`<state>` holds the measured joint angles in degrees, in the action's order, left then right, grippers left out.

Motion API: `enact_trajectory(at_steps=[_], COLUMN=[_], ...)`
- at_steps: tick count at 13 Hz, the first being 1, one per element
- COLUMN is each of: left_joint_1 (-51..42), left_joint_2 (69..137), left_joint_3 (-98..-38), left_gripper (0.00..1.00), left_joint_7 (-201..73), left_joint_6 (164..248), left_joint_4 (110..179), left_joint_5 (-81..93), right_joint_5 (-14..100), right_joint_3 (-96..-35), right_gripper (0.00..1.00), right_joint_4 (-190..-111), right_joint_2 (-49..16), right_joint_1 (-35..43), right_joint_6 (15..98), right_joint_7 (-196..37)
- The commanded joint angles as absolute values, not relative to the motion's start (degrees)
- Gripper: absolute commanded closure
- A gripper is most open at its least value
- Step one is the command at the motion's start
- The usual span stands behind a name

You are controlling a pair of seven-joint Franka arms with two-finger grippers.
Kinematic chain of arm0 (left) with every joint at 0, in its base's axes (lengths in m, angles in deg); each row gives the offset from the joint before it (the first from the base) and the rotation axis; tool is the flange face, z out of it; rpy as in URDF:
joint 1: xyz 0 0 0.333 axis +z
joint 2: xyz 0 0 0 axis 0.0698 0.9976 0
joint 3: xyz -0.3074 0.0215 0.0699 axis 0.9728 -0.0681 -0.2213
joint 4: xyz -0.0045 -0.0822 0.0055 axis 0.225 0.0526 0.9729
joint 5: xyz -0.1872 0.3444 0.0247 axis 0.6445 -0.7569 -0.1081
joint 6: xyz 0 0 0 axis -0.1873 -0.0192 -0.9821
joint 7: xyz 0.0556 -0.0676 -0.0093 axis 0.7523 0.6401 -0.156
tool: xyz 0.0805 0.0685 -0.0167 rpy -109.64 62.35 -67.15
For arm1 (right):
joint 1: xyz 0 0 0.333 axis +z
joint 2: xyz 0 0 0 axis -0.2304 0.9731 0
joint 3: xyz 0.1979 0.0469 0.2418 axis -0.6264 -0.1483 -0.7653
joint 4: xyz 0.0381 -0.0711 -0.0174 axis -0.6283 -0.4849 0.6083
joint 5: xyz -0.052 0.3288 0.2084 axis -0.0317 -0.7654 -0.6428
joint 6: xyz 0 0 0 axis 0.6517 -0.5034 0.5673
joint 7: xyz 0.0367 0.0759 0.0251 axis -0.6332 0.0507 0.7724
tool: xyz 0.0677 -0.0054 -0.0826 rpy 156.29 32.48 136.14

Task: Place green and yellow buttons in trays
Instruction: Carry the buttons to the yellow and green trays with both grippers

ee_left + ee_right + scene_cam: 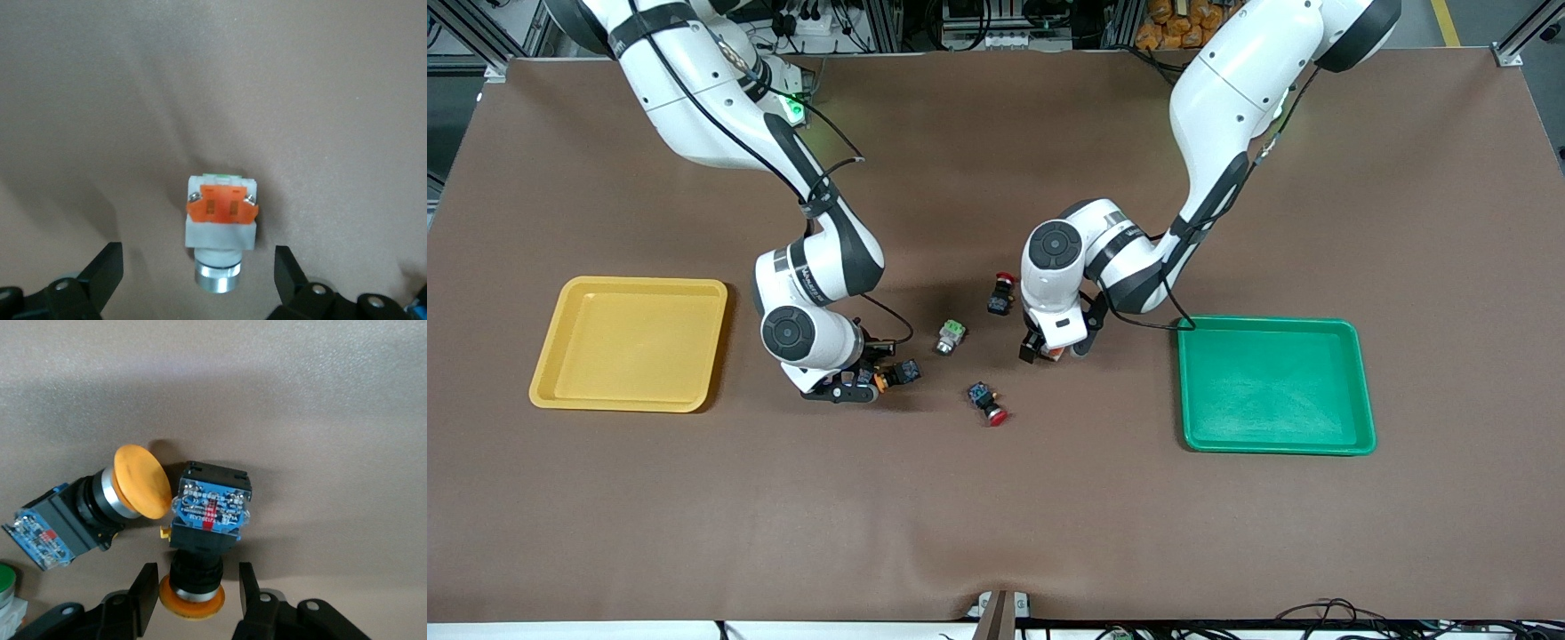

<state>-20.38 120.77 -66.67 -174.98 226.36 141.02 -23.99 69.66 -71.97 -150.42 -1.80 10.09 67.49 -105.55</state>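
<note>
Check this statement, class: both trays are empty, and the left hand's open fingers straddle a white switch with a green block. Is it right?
One detail is wrong. The left wrist view shows the left hand straddling the white switch, but its block is orange. Both the yellow tray and green tray are empty.
</note>
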Motion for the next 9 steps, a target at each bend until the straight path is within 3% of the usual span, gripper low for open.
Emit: enact_trajectory(at_steps=[1, 3, 4, 5, 6, 8, 9], left_joint_1=[-21.2, -21.2, -21.2, -21.2, -21.1, -21.0, -21.0], left_joint_2=[122.1, 122.3, 122.6, 122.7, 122.7, 122.7, 122.5], left_joint_3=[-67.8, -68.3, -68.3, -68.2, -68.3, -68.3, -68.3], left_gripper=[0.00, 0.00, 0.04, 0.16, 0.31, 0.76, 0.94], left_joint_7=[-177.5, -177.5, -177.5, -177.6, -177.5, -177.5, -177.5], left_joint_6=[228.4, 228.7, 228.7, 228.8, 228.8, 230.2, 230.2], left_joint_4=[139.9, 139.9, 139.9, 139.9, 139.9, 139.9, 139.9], left_joint_5=[-25.7, -26.2, -26.2, -26.1, -26.2, -26.7, -26.7], right_joint_5=[68.7, 68.7, 68.6, 68.6, 68.6, 68.6, 68.7], right_joint_3=[-71.4, -71.4, -71.4, -71.4, -71.4, -71.4, -71.3], right_gripper=[0.71, 0.85, 0.92, 1.00, 1.00, 1.00, 1.00], right_joint_4=[-151.2, -151.1, -151.1, -151.1, -151.1, -151.1, -151.1], right_joint_2=[-1.9, -1.9, -1.9, -1.9, -1.9, -2.9, -3.2], right_joint_1=[10.8, 10.8, 10.7, 10.5, 10.1, 10.1, 10.0], right_joint_6=[68.5, 68.5, 68.5, 68.4, 68.3, 67.6, 66.8], right_joint_7=[-106.1, -106.1, -106.1, -106.2, -106.1, -105.8, -106.1])
